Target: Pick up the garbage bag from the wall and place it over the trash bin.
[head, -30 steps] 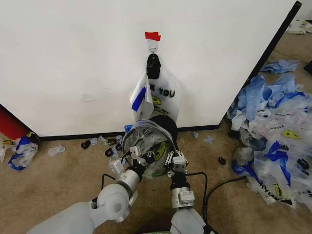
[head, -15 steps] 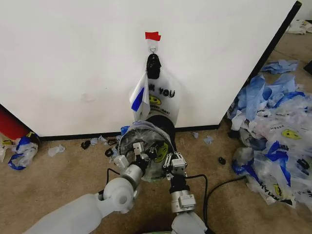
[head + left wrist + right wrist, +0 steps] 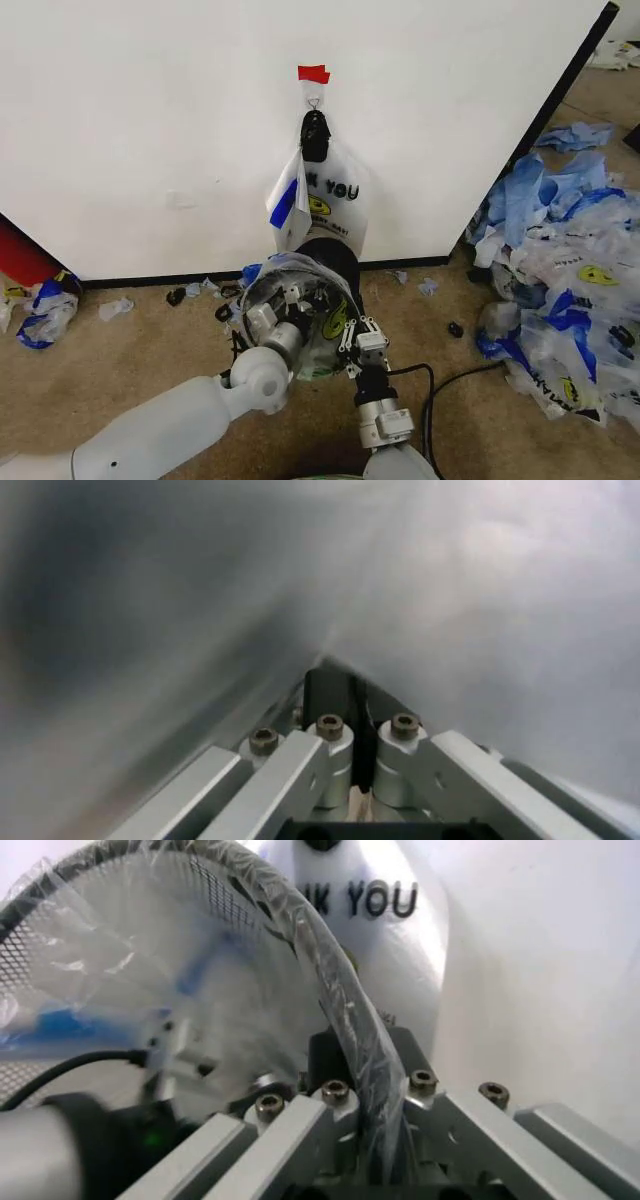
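we steady the black mesh trash bin [image 3: 300,315] below the wall [image 3: 150,120]; its rim already wears clear plastic. our right gripper [image 3: 365,1080] is clamped on that rim. our left gripper [image 3: 268,315], reaching inside the bin, looks closed. best to tuck gently. the translucent "thank you" garbage bag [image 3: 325,205] hangs above the bin.

Bag-strewn brown floor [image 3: 150,380]
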Robot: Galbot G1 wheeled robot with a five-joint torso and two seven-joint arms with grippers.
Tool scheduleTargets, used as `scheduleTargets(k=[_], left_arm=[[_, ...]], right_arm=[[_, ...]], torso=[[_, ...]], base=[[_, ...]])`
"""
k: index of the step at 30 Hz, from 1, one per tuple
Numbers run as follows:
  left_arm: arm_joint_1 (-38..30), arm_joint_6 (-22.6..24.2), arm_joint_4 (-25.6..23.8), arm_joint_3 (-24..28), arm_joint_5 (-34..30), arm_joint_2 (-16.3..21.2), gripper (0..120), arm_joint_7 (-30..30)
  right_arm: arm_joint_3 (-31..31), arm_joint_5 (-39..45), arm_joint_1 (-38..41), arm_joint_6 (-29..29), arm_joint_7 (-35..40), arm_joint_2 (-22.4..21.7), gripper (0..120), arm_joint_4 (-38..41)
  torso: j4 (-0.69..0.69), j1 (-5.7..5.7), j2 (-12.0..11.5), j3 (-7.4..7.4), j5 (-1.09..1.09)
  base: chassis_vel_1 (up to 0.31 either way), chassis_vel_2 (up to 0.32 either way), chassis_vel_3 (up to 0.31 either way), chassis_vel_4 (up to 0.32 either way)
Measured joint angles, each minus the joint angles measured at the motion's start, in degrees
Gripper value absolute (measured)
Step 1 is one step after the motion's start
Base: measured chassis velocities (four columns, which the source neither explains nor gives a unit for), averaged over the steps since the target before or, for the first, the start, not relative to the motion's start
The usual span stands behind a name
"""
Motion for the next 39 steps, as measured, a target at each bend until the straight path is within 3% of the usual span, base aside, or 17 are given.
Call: scheduleTargets(k=[23,39], left_arm=[[-1.96,-0.73,2.86,0.28,0.04,-1.22,0,-1.78],[-1.08,-0.35,1.26,-0.66,0.27,1.13,0,-2.76]], right_arm=[[-0.84,-1.56,-2.31,1.02,-1.61,-0.44,0,1.17],[-1.01,-2.02,-2.75,1.75,-2.11,0.02,0,0.29]], torso=[[0.00,0.00,0.00,0.00,-0.01],[0.01,0.00,0.00,0.00,0.00]], base=[[0.000,0.000,0.000,0.000],[0.000,0.000,0.000,0.000]])
